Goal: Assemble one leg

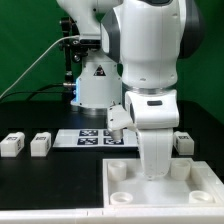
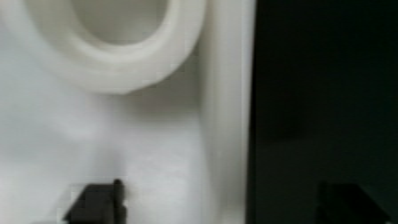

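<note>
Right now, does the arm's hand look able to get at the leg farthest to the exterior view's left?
Probably yes: the leg lies uncovered on the table, and the hand is open and empty over the panel.

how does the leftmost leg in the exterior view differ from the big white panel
The leg is a small block; the white panel is far larger and flat. The panel has round corner sockets; the leg shows none. The arm stands over the panel; the leg lies apart from it. Both are white, lying on the table.
</note>
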